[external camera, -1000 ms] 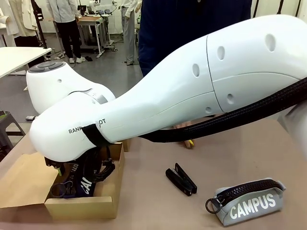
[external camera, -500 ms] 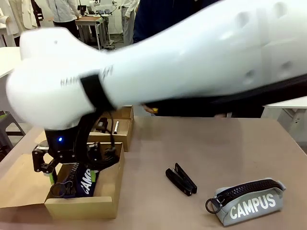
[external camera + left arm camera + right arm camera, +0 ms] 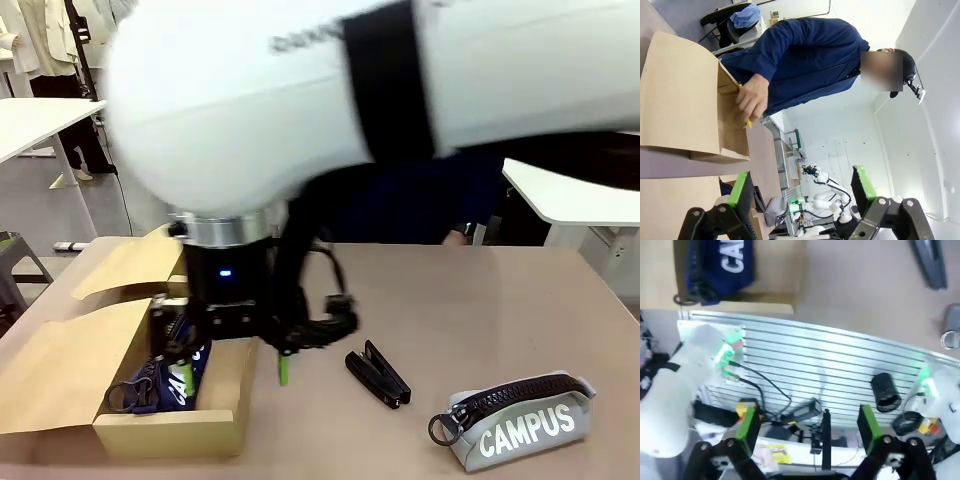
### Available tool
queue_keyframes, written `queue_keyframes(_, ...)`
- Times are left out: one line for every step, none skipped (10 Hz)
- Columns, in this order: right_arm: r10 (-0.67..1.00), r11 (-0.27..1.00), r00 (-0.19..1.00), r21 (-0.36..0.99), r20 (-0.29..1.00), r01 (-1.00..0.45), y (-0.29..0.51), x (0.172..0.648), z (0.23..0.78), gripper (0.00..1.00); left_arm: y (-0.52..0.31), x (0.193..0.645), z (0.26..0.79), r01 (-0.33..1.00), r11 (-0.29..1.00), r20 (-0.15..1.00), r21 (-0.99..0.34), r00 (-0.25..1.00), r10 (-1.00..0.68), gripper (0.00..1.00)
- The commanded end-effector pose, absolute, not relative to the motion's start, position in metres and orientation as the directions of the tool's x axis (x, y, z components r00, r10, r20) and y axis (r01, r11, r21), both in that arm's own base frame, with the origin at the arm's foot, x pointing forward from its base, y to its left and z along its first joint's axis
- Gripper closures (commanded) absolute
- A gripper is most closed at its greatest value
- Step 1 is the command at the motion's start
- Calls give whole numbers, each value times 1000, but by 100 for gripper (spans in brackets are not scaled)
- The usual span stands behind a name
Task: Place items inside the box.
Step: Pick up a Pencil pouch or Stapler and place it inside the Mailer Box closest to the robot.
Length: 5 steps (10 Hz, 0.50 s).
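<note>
- Front view: the right gripper [image 3: 234,358] hangs over the right edge of the box [image 3: 170,432]. Its fingers are apart and hold nothing. The navy pouch [image 3: 165,382] lies inside the box.
- The black stapler [image 3: 378,375] lies on the table [image 3: 450,320] just to the right of this gripper. Its long axis runs diagonally, from far-left to near-right.
- The grey pouch [image 3: 520,425] lies farther right, well apart.
- Left wrist view: the left gripper [image 3: 801,187] is also spread and empty, pointing at the person's hand [image 3: 752,97], which holds a thin yellow item [image 3: 748,122].
- The right arm seems nearer to the stapler, and its fingers should close across the narrow side.
</note>
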State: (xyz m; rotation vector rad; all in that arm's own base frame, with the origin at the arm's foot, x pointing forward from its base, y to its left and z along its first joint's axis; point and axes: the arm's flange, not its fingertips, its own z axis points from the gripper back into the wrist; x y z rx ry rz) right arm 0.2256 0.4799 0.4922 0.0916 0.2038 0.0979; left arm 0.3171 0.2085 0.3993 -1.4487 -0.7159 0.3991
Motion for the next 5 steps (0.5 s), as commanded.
queue_keyframes(52,937,979,349,-197,21,399,240,472,0,207,314,400,187,113,215,-976,738,639,0)
queue_keyframes(23,889,980,452,-199,71,362,255,460,0,207,314,400,187,113,215,-976,738,639,0)
queue_keyframes(58,815,978,575,-202,70,326,270,447,0,207,314,400,187,113,215,-976,738,639,0)
queue_keyframes(187,636,971,772,-149,-4,281,286,428,0,207,314,400,187,113,215,-976,738,639,0)
queue_keyframes(202,517,967,855,-154,28,242,294,410,0,207,314,400,187,113,215,-976,738,639,0)
